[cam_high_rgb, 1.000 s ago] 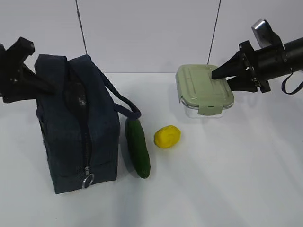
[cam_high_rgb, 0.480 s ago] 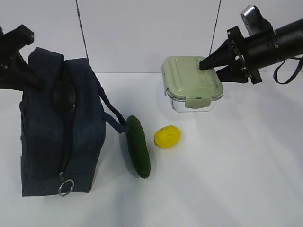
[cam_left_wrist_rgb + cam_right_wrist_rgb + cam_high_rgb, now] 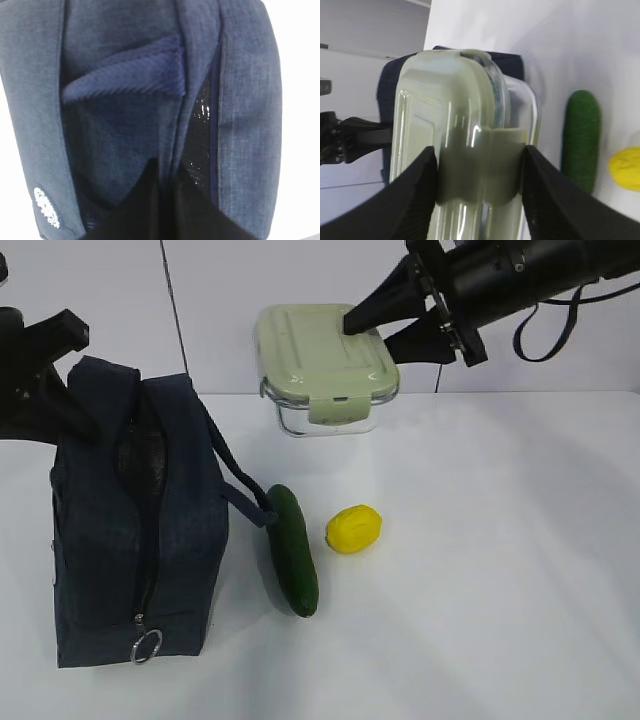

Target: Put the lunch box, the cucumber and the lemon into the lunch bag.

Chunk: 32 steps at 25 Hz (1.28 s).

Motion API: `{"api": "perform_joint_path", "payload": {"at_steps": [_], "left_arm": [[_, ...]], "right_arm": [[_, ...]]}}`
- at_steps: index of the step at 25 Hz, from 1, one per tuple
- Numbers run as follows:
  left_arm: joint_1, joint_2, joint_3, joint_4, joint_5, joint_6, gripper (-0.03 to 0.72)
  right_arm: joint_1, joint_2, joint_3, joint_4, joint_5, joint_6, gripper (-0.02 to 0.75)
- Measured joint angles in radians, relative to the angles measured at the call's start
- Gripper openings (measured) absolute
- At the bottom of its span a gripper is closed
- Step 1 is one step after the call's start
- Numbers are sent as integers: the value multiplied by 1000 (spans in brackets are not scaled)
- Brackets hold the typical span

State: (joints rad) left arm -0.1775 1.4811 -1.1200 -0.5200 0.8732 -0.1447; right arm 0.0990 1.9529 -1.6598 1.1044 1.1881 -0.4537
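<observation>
Wrist cam only: right gripper (image 3: 479, 192) fingers straddling lunch box (image 3: 455, 145) clip.

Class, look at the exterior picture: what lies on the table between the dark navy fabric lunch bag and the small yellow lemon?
The long dark green cucumber lies between the navy bag and the lemon, shown clearest in the exterior view.

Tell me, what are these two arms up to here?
The right gripper holds the lunch box by its lid end, lifted above the table. The left gripper holds the dark lunch bag at its top, beside the partly open zipper. The cucumber and lemon lie on the table, untouched.
</observation>
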Motion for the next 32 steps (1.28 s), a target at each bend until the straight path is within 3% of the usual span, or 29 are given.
{"api": "perform_joint_path", "payload": {"at_steps": [7, 14, 21, 32], "left_arm": [[0, 0, 0, 14, 0, -21, -6], [0, 2, -27, 73, 45, -60, -6], [0, 2, -149, 114, 106, -92, -6], [-54, 2, -156, 170, 121, -144, -6]], "right_arm": [[124, 0, -92, -104, 20, 121, 390], [203, 0, -144, -135, 32, 200, 390], [232, -2, -186, -170, 36, 249, 390], [272, -2, -189, -225, 36, 278, 390]]}}
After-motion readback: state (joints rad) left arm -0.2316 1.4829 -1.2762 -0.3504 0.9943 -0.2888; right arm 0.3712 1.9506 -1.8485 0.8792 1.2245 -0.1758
